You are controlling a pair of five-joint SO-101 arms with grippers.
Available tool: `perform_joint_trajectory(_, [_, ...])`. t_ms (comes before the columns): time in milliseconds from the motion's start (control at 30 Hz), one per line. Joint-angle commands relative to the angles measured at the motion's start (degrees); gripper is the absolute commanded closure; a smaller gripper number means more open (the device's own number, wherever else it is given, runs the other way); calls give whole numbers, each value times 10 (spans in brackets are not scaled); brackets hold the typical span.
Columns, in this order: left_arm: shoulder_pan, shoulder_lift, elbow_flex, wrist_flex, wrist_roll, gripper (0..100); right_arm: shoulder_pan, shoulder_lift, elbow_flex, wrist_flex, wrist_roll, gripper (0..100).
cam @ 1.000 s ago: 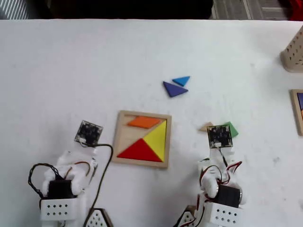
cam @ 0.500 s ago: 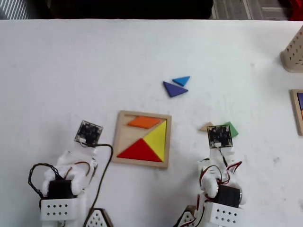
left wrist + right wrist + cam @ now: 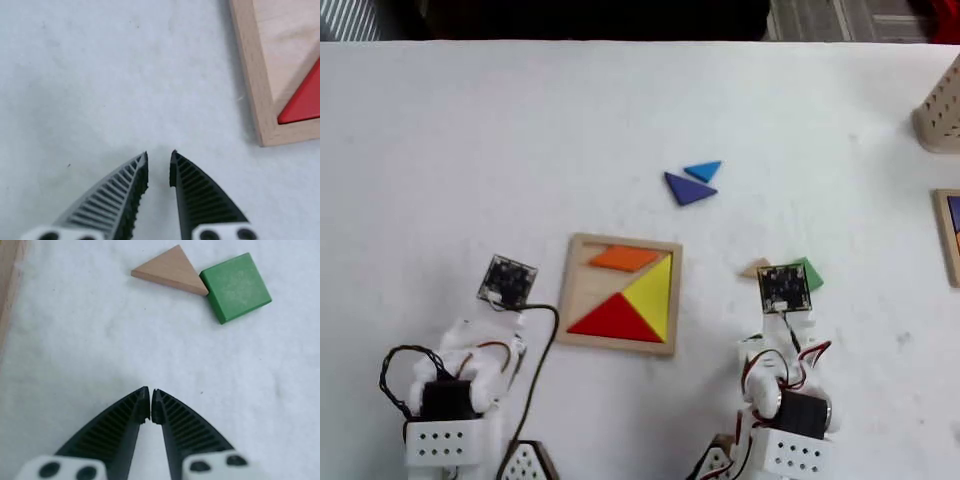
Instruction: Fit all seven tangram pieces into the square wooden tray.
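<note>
- Left hand [image 3: 159,157] sits just off the square wooden tray's [image 3: 565,292] left edge, low over the bare surface [image 3: 470,150], fingers a sliver apart, holding nothing.
- In the tray: orange parallelogram [image 3: 624,258] along the far side, yellow triangle [image 3: 652,295] on the right, red triangle [image 3: 615,320] on the near side. Three seated, bare wood open on the left.
- Beyond the tray's far right corner, well apart from it, a purple triangle [image 3: 687,187] and a small blue triangle [image 3: 703,171] lie side by side.
- Right hand [image 3: 150,391] is to the tray's right, tips pressed together, empty.
- Just ahead of it, right of the tray, lie a plain wooden triangle [image 3: 172,270] and a green square [image 3: 236,286], touching at a corner.
- Likely next pick is one of those two. Spread the fingers before descending, straddle one piece across its flat edges, and lift straight so the neighbour isn't dragged.
</note>
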Motion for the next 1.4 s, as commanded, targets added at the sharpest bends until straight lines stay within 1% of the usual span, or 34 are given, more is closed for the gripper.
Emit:
perform_joint_trajectory(0, [3, -6, -13, 5, -4, 902, 4, -3, 4, -6, -1, 981])
perform_joint_trajectory(700, [3, -6, -13, 5, -4, 902, 2, -3, 4, -6, -3, 981])
perform_joint_trajectory(767, [3, -6, -13, 5, -4, 902, -4, -3, 4, -6, -4, 981])
perform_joint_trajectory(933, [3, -6, -13, 5, -4, 902, -62, -3, 4, -6, -4, 981])
perform_joint_trajectory(1000, [3, -6, -13, 5, -4, 902, -74, -3, 4, -6, -3, 981])
perform_joint_trajectory(1300, [3, -6, -13, 5, -4, 902, -74, -3, 4, -6, 0, 981])
perform_joint_trajectory(1367, [3, -6, -13, 5, -4, 902, -65, -3, 4, -6, 0, 981])
